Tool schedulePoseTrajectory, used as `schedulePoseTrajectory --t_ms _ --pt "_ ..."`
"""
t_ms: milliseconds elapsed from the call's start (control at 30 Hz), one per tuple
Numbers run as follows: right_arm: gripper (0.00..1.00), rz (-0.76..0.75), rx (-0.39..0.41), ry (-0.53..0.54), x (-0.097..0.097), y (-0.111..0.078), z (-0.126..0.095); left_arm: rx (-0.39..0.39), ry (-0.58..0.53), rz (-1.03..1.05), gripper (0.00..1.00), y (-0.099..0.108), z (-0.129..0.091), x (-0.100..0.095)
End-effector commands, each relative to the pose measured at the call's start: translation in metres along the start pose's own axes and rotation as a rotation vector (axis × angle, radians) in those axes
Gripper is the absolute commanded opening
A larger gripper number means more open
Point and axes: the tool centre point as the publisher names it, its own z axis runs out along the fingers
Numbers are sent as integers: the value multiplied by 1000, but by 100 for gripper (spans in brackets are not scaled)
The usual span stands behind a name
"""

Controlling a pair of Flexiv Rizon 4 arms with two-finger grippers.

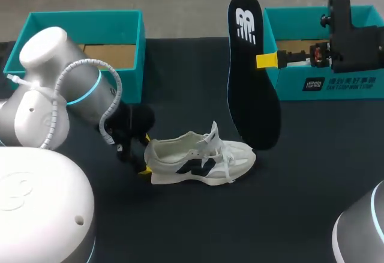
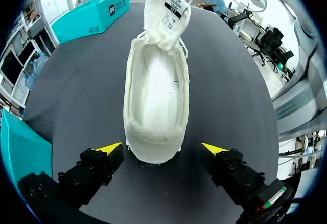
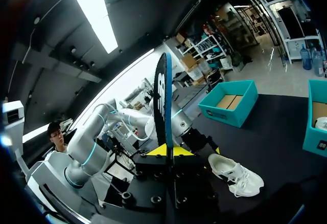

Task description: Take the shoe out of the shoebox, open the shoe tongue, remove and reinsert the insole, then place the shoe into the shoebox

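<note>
head view: right hand [image 1: 268,60] holds insole [image 1: 249,83] upright near the shoe [image 1: 201,161].

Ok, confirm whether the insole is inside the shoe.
No, the right gripper holds the insole upright in the air, outside the shoe.

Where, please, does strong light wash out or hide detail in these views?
Head view: even light, little glare on the table. Left wrist view: the shoe is washed out white inside. Right wrist view: the insole is backlit, nearly a silhouette.
</note>
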Motion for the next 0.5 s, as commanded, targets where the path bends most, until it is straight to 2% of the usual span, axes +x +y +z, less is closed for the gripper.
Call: schedulePoseTrajectory --t_ms 33,233,500 --pt "0 2 1 -1 -1 0 2 -111 -23 3 100 -11 -6 5" --pt "0 2 1 -1 -1 0 2 -189 -36 6 100 -16 -11 7" --pt "0 2 1 -1 -1 0 2 -240 -53 35 100 -22 -16 5"
